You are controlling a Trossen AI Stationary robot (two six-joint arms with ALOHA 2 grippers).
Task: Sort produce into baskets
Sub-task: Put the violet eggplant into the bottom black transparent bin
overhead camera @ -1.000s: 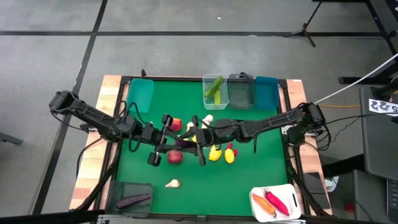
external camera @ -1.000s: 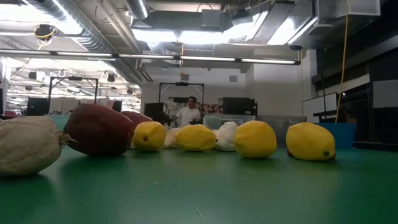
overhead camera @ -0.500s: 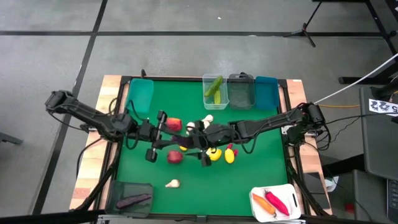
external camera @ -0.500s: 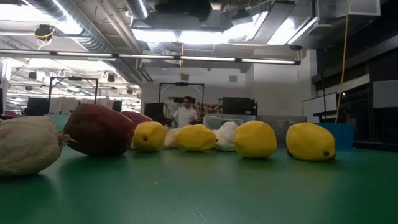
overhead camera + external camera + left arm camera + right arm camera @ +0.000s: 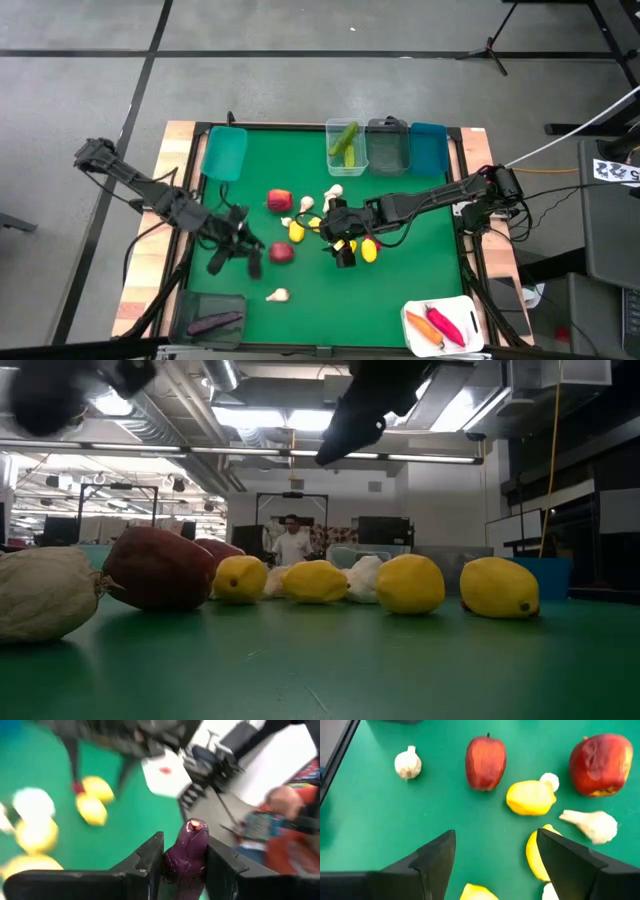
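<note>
Carrying an eggplant (image 5: 188,852) clamped in left fingers (image 5: 150,857), aim should be kept for the grey basket (image 5: 213,312); right fingers (image 5: 437,851) gape.

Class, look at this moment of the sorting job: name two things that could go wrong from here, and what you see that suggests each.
1. The left tool pinches the purple eggplant near one end only; it might slip out on the way to a basket.
2. The right tool hangs open above crowded lemons and garlic; closing there could catch or push away a neighbour.
</note>
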